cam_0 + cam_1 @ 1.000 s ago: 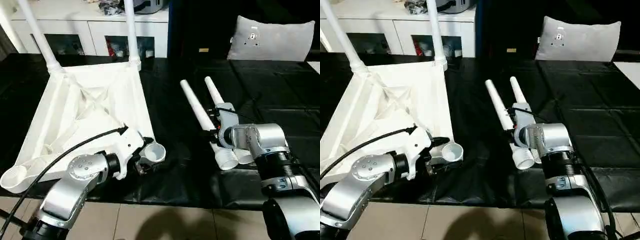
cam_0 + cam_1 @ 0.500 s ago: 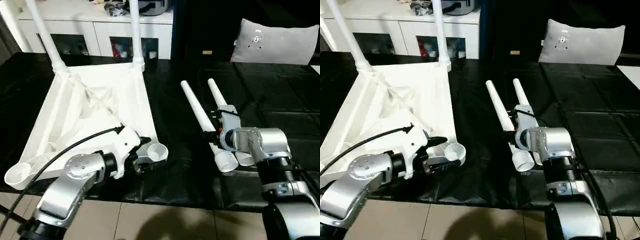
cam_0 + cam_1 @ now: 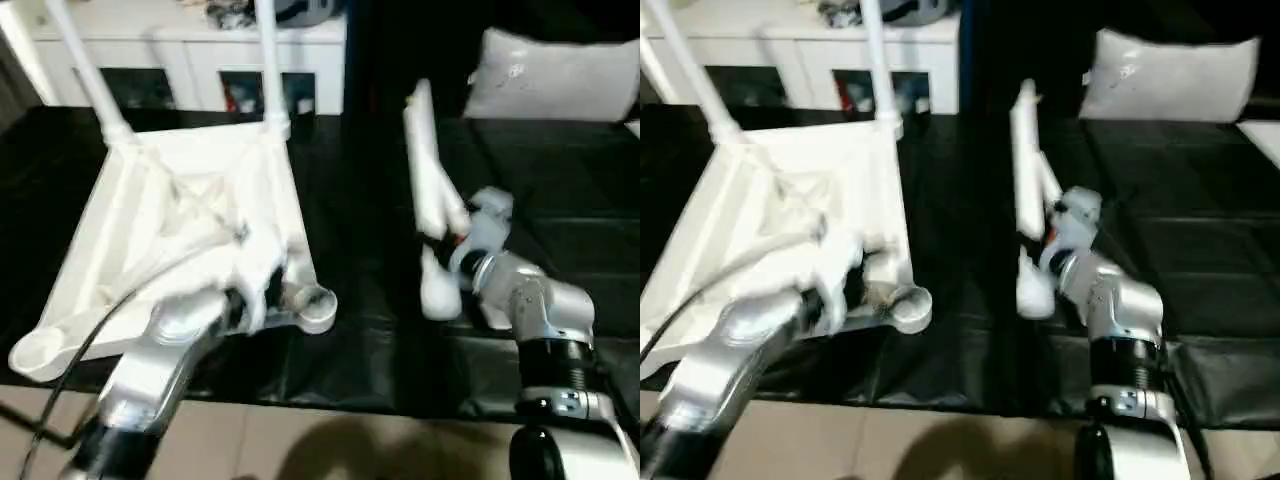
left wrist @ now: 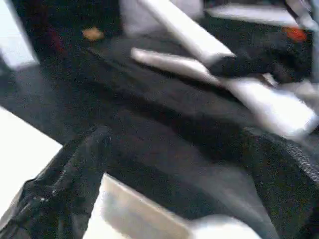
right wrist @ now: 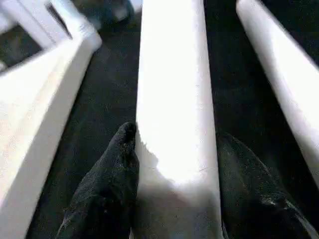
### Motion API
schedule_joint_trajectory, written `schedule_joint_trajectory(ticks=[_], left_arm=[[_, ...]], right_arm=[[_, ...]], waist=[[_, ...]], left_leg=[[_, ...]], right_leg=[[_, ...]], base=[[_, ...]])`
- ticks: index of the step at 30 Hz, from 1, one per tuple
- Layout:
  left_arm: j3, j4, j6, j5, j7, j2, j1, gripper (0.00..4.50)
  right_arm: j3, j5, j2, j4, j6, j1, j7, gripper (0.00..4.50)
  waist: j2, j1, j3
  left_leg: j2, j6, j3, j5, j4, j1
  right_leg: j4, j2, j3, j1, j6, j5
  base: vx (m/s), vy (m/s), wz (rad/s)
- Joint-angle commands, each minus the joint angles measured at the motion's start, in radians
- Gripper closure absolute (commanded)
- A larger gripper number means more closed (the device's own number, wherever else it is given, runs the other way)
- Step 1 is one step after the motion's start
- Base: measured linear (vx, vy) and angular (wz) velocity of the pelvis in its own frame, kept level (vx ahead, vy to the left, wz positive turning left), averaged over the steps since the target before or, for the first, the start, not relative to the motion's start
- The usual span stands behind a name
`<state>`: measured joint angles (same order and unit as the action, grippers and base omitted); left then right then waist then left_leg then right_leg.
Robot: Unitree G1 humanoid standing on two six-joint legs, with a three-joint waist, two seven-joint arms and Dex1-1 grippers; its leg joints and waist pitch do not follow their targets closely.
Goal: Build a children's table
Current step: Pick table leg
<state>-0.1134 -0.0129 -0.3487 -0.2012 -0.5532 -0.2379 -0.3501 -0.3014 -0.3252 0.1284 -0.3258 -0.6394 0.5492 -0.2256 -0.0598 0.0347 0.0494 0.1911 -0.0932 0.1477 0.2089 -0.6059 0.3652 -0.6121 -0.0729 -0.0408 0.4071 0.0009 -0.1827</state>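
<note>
The white table top (image 3: 180, 200) lies underside up on the black mat, with two legs (image 3: 268, 60) standing in its far corner sockets. My left gripper (image 3: 262, 292) is open, right beside the empty near-right socket (image 3: 312, 303); one finger (image 4: 65, 169) shows next to the socket rim. My right gripper (image 5: 174, 164) is shut on a third leg (image 3: 425, 160), one black finger on each side. That leg is raised off the mat, thin end up and away from me. Another leg (image 5: 279, 74) lies on the mat beside it.
A white cabinet with glass doors (image 3: 180, 60) stands behind the mat, and a grey cushion (image 3: 555, 75) sits at the back right. The black mat (image 3: 370, 330) ends at a tiled floor (image 3: 300, 440) near me.
My right gripper has lifted the leg off the mat and swung its thin end upward. The left gripper stays by the near-right socket. The view has shifted a little.
</note>
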Motion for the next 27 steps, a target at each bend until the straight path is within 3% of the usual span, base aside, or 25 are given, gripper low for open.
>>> schedule_joint_trajectory(ticks=[1,2,3,6,8,9,10,11,16,17,18,19,21,22,24,26,27], left_arm=[[0.028,0.033,0.017,-0.009,0.032,0.02,-0.038,0.0],[0.035,0.046,0.019,-0.018,0.035,0.032,-0.059,0.0],[0.054,0.07,0.008,-0.041,0.052,0.06,-0.101,0.0],[0.101,0.11,-0.035,-0.127,0.042,0.108,-0.183,0.0],[0.114,0.12,-0.046,-0.155,0.032,0.117,-0.203,0.0],[0.135,0.129,-0.065,-0.197,0.029,0.139,-0.229,0.0],[0.157,0.138,-0.098,-0.241,0.035,0.162,-0.253,0.0],[0.17,0.142,-0.118,-0.266,0.04,0.177,-0.267,0.0],[0.199,0.146,-0.2,-0.378,0.029,0.249,-0.313,0.0],[0.208,0.149,-0.226,-0.412,0.029,0.27,-0.324,0.0],[0.208,0.149,-0.226,-0.412,0.029,0.27,-0.324,0.0],[0.215,0.154,-0.258,-0.456,0.026,0.291,-0.342,0.0],[0.226,0.152,-0.278,-0.488,0.016,0.299,-0.348,0.0],[0.226,0.152,-0.28,-0.49,0.014,0.299,-0.348,0.0],[0.226,0.151,-0.29,-0.501,0.004,0.307,-0.349,0.0],[0.219,0.15,-0.287,-0.493,0.009,0.31,-0.351,0.0],[0.215,0.148,-0.283,-0.489,0.012,0.312,-0.351,0.0]], right_arm=[[-0.033,-0.05,-0.004,0.023,0.007,-0.002,-0.045,2.66],[-0.043,-0.072,-0.004,0.025,-0.002,-0.003,-0.076,2.66],[-0.066,-0.131,-0.004,0.055,-0.014,-0.011,-0.148,2.66],[-0.093,-0.25,-0.008,0.129,-0.022,-0.03,-0.272,2.66],[-0.096,-0.283,-0.007,0.15,-0.033,-0.036,-0.302,2.66],[-0.106,-0.342,-0.007,0.176,-0.059,-0.042,-0.346,2.66],[-0.109,-0.39,-0.006,0.199,-0.076,-0.05,-0.396,2.66],[-0.109,-0.417,-0.005,0.211,-0.083,-0.054,-0.425,2.66],[-0.089,-0.464,0.008,0.242,-0.113,-0.068,-0.509,2.66],[-0.079,-0.473,0.012,0.256,-0.121,-0.074,-0.526,2.66],[-0.079,-0.473,0.012,0.256,-0.121,-0.074,-0.526,2.66],[-0.058,-0.5,0.011,0.285,-0.138,-0.088,-0.552,2.66],[-0.035,-0.515,0.008,0.305,-0.147,-0.1,-0.566,2.66],[-0.033,-0.516,0.008,0.307,-0.148,-0.101,-0.566,2.66],[0.001,-0.514,0.004,0.325,-0.153,-0.107,-0.572,2.66],[0.018,-0.501,0.005,0.334,-0.148,-0.11,-0.576,2.66],[0.029,-0.488,0.007,0.339,-0.14,-0.113,-0.578,2.66]], waist=[[-0.002,0.003,-0.073],[-0.002,0.006,-0.075],[-0.009,0.007,-0.075],[-0.002,0.017,-0.079],[0.004,0.018,-0.076],[0.009,0.018,-0.073],[0.0,0.02,-0.072],[0.0,0.023,-0.073],[0.003,0.028,-0.068],[0.014,0.032,-0.07],[0.011,0.034,-0.069],[0.024,0.034,-0.07],[0.018,0.034,-0.069],[0.02,0.033,-0.068],[0.008,0.032,-0.068],[0.016,0.031,-0.067],[0.014,0.032,-0.067]], left_leg=[[0.005,0.014,0.011,0.075,0.065,0.003],[0.007,0.019,0.009,0.061,0.064,0.004],[0.005,0.032,0.009,0.041,0.062,0.007],[0.005,0.073,0.011,0.014,0.056,0.008],[0.007,0.089,0.01,0.019,0.058,0.01],[0.006,0.093,0.014,0.038,0.058,0.009],[0.005,0.092,0.017,0.058,0.056,0.005],[0.008,0.093,0.015,0.06,0.057,0.004],[0.009,0.067,0.015,0.084,0.062,0.005],[0.008,0.067,0.015,0.071,0.062,0.007],[0.009,0.069,0.014,0.069,0.063,0.007],[0.009,0.073,0.015,0.056,0.063,0.009],[0.008,0.076,0.015,0.053,0.062,0.009],[0.007,0.079,0.015,0.05,0.063,0.01],[0.007,0.078,0.013,0.05,0.063,0.01],[0.007,0.072,0.013,0.058,0.064,0.011],[0.008,0.068,0.013,0.061,0.065,0.011]], right_leg=[[0.062,-0.036,0.028,-0.065,-0.226,-0.055],[0.059,-0.038,0.028,-0.066,-0.231,-0.033],[0.054,-0.038,0.027,-0.068,-0.241,0.001],[0.049,-0.039,0.027,-0.073,-0.266,0.06],[0.052,-0.041,0.025,-0.073,-0.27,0.035],[0.059,-0.041,0.025,-0.072,-0.268,-0.01],[0.062,-0.041,0.026,-0.07,-0.27,-0.052],[0.063,-0.042,0.026,-0.069,-0.27,-0.061],[0.073,-0.041,0.024,-0.064,-0.242,-0.163],[0.071,-0.043,0.025,-0.068,-0.238,-0.16],[0.073,-0.043,0.024,-0.066,-0.235,-0.165],[0.071,-0.043,0.024,-0.068,-0.229,-0.164],[0.074,-0.043,0.024,-0.066,-0.224,-0.169],[0.076,-0.043,0.024,-0.067,-0.217,-0.173],[0.077,-0.043,0.023,-0.065,-0.209,-0.182],[0.081,-0.043,0.023,-0.066,-0.2,-0.196],[0.081,-0.043,0.022,-0.066,-0.195,-0.204]], base=[[0.0,0.0,0.0],[0.0,0.0,0.0],[0.0,0.0,0.0],[0.0,0.0,0.0],[0.0,0.0,0.0],[0.0,0.0,0.0],[0.0,0.0,0.0],[0.0,0.0,0.0],[0.0,0.0,0.0],[0.0,0.0,0.0],[0.0,0.0,0.0],[0.0,0.0,0.0],[0.0,0.0,0.0],[0.0,0.0,0.0],[0.0,0.0,0.0],[0.0,0.0,0.0],[0.0,0.0,0.0]])
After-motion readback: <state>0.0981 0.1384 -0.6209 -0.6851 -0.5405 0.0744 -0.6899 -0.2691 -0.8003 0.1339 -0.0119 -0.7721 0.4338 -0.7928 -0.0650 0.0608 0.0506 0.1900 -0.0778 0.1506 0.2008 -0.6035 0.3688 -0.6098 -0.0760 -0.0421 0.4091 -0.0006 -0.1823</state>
